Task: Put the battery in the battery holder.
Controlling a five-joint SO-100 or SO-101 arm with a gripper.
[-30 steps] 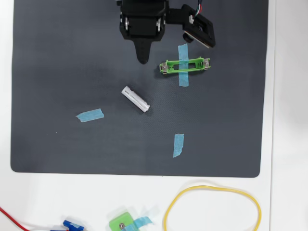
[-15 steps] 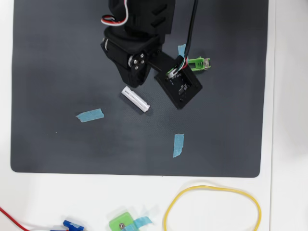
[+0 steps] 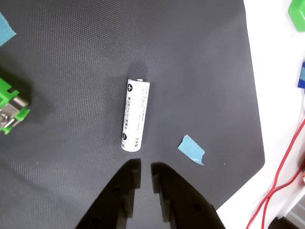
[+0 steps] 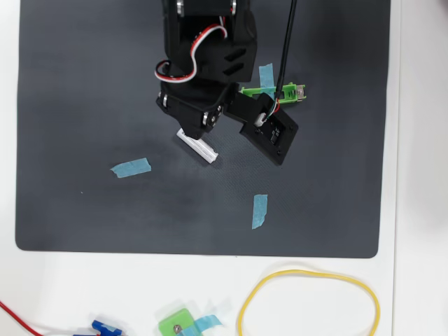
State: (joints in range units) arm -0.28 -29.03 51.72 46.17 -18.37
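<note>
The battery [image 3: 135, 114] is a white cell lying flat on the black mat [image 3: 71, 47], its plus end pointing away from the camera. My gripper [image 3: 145, 167] hovers just short of its near end. The jaws stand a narrow gap apart and hold nothing. In the overhead view the arm covers the gripper, and the battery [image 4: 199, 148] pokes out from under it. The green battery holder [image 3: 10, 107] shows a metal contact at the left edge of the wrist view. In the overhead view the battery holder [image 4: 284, 92] lies right of the arm, partly hidden and crossed by blue tape.
Blue tape strips lie on the mat [image 3: 191, 149] [image 4: 131, 167] [image 4: 260, 211]. A squarish green piece [image 4: 178, 324], a yellow loop [image 4: 308, 274] and red wires [image 3: 279, 181] lie on the white table past the mat's edge.
</note>
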